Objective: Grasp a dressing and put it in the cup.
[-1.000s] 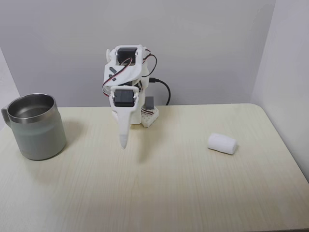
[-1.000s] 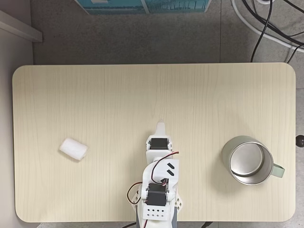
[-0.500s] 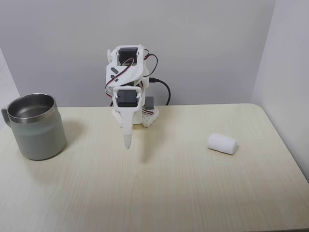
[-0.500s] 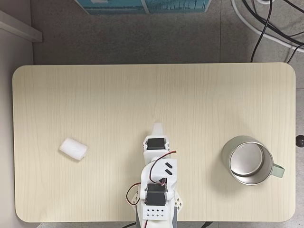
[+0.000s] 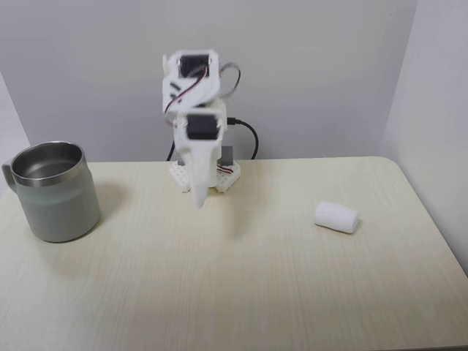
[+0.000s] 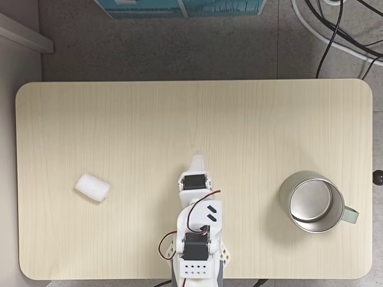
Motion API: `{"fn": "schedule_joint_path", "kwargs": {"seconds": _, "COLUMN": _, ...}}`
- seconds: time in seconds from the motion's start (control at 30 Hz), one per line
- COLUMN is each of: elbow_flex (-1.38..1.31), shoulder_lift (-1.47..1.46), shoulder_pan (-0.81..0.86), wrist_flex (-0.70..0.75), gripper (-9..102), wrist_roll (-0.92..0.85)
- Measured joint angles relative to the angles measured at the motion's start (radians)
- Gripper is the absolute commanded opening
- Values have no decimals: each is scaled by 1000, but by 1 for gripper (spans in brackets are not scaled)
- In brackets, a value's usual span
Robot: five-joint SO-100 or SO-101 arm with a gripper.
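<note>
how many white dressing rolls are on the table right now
1. The dressing lies on the table, at the right in the front fixed view, far from the cup.

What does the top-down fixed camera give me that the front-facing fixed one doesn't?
Top-down alone: the whole table outline, the floor beyond it with black cables, and the cup's handle in full. Front alone: the grey wall and the gripper hanging clear above the tabletop, though blurred. Both: the dressing lying on the table and the cup upright, on opposite sides of the arm.
</note>
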Motion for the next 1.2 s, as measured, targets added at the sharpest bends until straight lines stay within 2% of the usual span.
{"fn": "schedule_joint_path", "kwargs": {"seconds": 0.17, "elbow_flex": 370, "shoulder_lift": 388, "shoulder_pan": -109, "wrist_flex": 144, "gripper": 10, "wrist_roll": -195}}
{"fn": "schedule_joint_path", "kwargs": {"seconds": 0.33, "elbow_flex": 729, "shoulder_lift": 686, "shoulder_pan": -275, "wrist_flex": 377, "gripper": 18, "wrist_roll": -451}}
{"fn": "schedule_joint_path", "kwargs": {"seconds": 0.47, "elbow_flex": 859, "shoulder_lift": 778, "shoulder_pan": -457, "wrist_flex": 502, "gripper": 21, "wrist_roll": -627}}
{"fn": "schedule_joint_path", "kwargs": {"seconds": 0.67, "elbow_flex": 985, "shoulder_lift": 953, "shoulder_pan": -724, "wrist_flex": 658, "gripper": 24, "wrist_roll": -775}}
{"fn": "schedule_joint_path", "kwargs": {"seconds": 0.9, "elbow_flex": 1112, "shoulder_lift": 1341, "shoulder_pan": -870, "wrist_flex": 664, "gripper": 25, "wrist_roll": -839}}
{"fn": "schedule_joint_path", "kwargs": {"seconds": 1.2, "elbow_flex": 1269, "shoulder_lift": 1736, "shoulder_pan": -910, "wrist_flex": 615, "gripper": 25, "wrist_roll": -848}}
